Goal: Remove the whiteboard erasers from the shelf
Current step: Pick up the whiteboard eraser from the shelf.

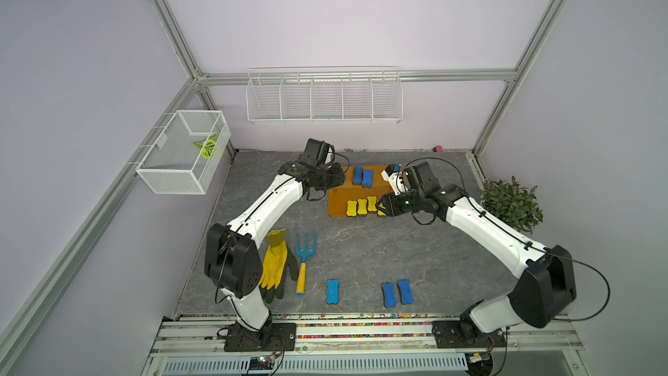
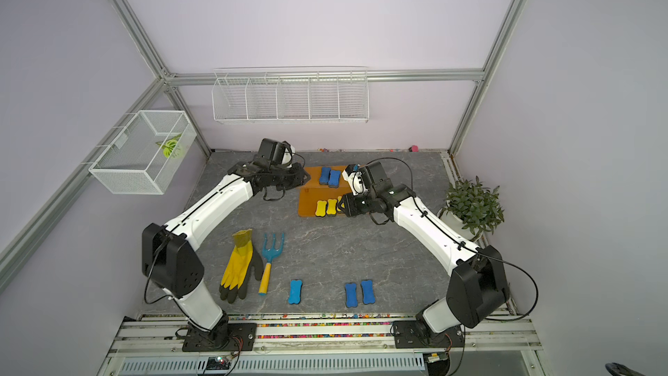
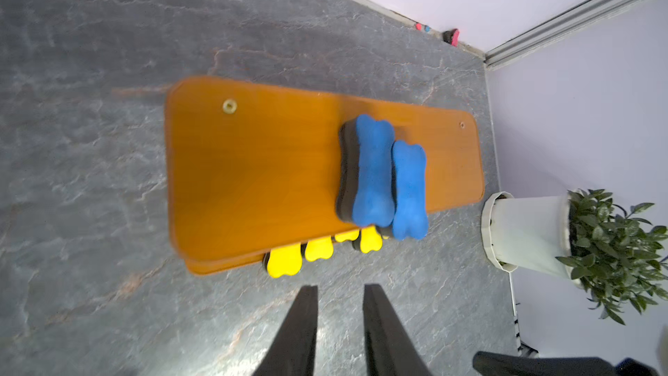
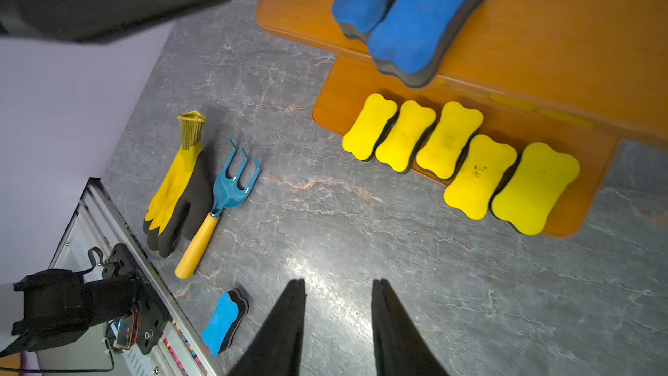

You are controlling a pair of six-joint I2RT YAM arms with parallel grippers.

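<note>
**Seven erasers on the shelf, three on the table**

Lilac walls (image 1: 325,12) in an aluminium frame close in a grey, marble-patterned table (image 1: 361,247). Near its back stands one small orange-brown two-tier stepped shelf (image 1: 338,202).

On the upper board two blue bone-shaped foam erasers (image 3: 374,171) lie side by side, touching, dark felt underneath. On the lower board five yellow bone-shaped foam erasers (image 4: 448,139) sit in one close row. Three more blue erasers lie on the table by the front edge: one alone (image 1: 332,291), and a pair (image 1: 388,294) (image 1: 405,291) just beside each other.

The left gripper (image 3: 339,287) hangs off the shelf's left end, fingers apart, nothing between them. The right gripper (image 4: 338,281) hangs over the right end of the yellow row, also parted and holding nothing.

To the left lie one yellow-and-black work glove (image 1: 276,265) and one blue hand fork with a yellow handle (image 1: 303,262). One white wire rack (image 1: 323,97) hangs on the back wall, and one white mesh basket (image 1: 180,153) on the left. One potted green plant (image 1: 511,206) stands at the right.
</note>
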